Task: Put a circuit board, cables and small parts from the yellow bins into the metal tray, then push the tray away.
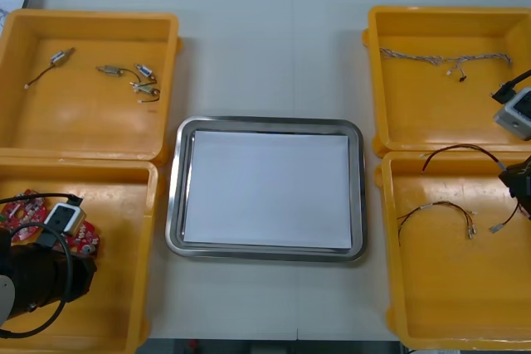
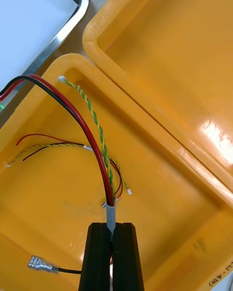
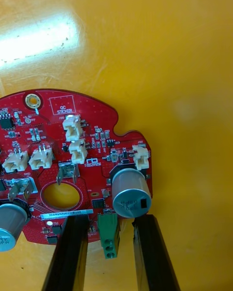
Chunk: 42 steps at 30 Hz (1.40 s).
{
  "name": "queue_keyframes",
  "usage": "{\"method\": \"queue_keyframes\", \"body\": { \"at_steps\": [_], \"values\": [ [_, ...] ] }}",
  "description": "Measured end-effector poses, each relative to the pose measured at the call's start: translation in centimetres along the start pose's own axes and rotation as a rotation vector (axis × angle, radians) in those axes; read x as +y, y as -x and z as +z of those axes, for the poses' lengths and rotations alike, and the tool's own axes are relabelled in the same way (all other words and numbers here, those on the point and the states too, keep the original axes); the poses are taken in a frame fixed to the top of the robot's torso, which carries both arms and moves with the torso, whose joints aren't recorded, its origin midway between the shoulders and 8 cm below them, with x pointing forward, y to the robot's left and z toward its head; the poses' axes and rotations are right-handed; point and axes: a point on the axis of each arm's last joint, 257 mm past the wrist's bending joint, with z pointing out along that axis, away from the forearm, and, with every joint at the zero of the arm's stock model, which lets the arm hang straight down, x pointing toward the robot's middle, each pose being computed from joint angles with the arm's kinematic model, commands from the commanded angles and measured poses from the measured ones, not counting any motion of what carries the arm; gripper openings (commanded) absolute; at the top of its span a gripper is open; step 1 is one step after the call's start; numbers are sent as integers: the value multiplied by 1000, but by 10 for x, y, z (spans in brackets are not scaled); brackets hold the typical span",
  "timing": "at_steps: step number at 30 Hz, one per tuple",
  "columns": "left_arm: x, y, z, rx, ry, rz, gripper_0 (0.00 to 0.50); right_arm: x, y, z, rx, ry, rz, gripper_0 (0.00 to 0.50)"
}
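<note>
My left gripper (image 1: pixel 51 234) hangs low in the near left yellow bin (image 1: pixel 116 288) over the red circuit boards (image 1: pixel 29 209). In the left wrist view it (image 3: pixel 110 221) is open, its fingers (image 3: pixel 73 252) straddling the edge of a round red circuit board (image 3: pixel 87 126) with a green connector (image 3: pixel 109 233) between them. My right gripper (image 1: pixel 516 181) is over the near right bin (image 1: pixel 448 296). There it (image 2: pixel 111 225) is shut on the grey-sleeved end of a red, black, green and yellow cable (image 2: pixel 92 126). The metal tray (image 1: pixel 174 205), white inside, lies in the middle.
The far left bin (image 1: pixel 91 122) holds small metal parts (image 1: pixel 137 80). A twisted blue and white cable (image 1: pixel 448 60) lies in the far right bin (image 1: pixel 440 113). Another cable (image 1: pixel 440 213) lies in the near right bin, and a black wire with a metal terminal (image 2: pixel 41 263) hangs from my right gripper.
</note>
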Motion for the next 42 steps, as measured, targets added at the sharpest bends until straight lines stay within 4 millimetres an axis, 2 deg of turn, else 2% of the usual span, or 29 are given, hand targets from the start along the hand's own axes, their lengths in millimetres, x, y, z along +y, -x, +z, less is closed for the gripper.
{"method": "queue_keyframes", "body": {
  "at_steps": [4,5,14,20,27,33,39,42],
  "values": [
    [1,-1,1,2,5,0,22,3,8,0,-11,5,-20,0],
    [2,-1,1,2,6,0,0,4,11,0,-14,7,-27,0],
    [3,1,1,-1,9,2,0,20,30,6,-25,40,20,0],
    [4,10,-4,-2,13,12,0,25,35,7,-28,48,19,0],
    [18,20,-37,25,43,16,0,19,34,7,-24,24,29,0],
    [19,25,-66,46,2,11,0,19,35,7,-25,24,29,0],
    [10,35,-96,63,-38,46,0,18,35,7,-25,23,29,0],
    [2,40,-110,70,-45,-19,0,18,35,7,-25,23,29,0]
  ]
}}
